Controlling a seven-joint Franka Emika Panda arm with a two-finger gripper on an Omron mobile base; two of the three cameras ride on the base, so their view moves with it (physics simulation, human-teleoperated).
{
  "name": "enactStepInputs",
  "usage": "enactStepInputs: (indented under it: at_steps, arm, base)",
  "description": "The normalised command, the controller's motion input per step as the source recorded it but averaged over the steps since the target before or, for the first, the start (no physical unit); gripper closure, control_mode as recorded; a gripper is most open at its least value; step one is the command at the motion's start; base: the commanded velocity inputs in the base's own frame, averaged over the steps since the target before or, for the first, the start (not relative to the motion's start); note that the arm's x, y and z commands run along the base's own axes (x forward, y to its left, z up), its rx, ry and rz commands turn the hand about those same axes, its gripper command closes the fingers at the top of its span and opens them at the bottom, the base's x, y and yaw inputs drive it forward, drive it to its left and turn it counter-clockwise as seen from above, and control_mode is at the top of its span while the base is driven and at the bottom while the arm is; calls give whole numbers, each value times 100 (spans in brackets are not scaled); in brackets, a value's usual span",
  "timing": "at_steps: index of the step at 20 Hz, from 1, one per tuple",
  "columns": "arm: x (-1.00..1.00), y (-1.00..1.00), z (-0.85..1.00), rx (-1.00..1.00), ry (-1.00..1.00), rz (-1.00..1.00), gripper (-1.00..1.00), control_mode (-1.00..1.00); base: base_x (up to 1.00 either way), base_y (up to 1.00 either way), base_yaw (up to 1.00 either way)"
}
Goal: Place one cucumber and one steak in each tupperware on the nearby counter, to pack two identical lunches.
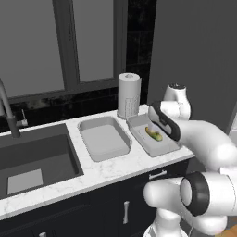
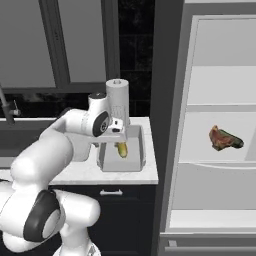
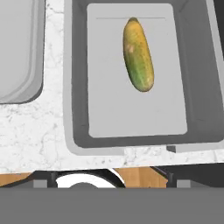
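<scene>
A yellowish-green cucumber [image 3: 138, 54] lies alone on the floor of the right tupperware [image 3: 78, 78], near the paper towel roll. From the base views the same cucumber [image 1: 154, 134] [image 2: 122, 149] shows in that tupperware [image 1: 139, 124] [image 2: 137, 145]. My gripper [image 3: 109, 179] [image 2: 119, 141] hovers just above it, open, with nothing between the fingers. The left tupperware [image 1: 104, 139] [image 3: 17, 52] stands beside it and holds nothing. A steak [image 2: 222, 138] rests on a shelf of the open fridge at the right, with a dark green oblong piece [image 2: 237, 142] against its right side.
A paper towel roll [image 1: 128, 95] stands upright behind the tupperwares. The dark sink basin [image 1: 32, 162] and its faucet [image 1: 9, 113] lie to the left. The marble counter [image 1: 115, 166] ends just right of the right tupperware, beside the fridge [image 2: 220, 150].
</scene>
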Motion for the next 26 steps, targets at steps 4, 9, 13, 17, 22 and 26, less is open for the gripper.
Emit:
enactStepInputs:
  at_steps: [4, 9, 13, 17, 22, 26]
  arm:
    - [-100, 0, 0, 0, 0, -4, -100, -100]
    - [-100, 11, 16, 0, 0, -6, -100, -100]
    - [-71, 66, 28, 0, 0, -15, -100, -100]
    - [-62, 56, 18, 0, 0, -15, -100, -100]
    - [-44, 5, 35, 3, 0, -15, -100, -100]
    - [-32, 0, 23, 2, -14, -4, -100, -100]
  base:
    - [0, 0, 0]
    - [0, 0, 0]
    - [0, 0, 0]
    - [0, 0, 0]
    - [0, 0, 0]
    - [0, 0, 0]
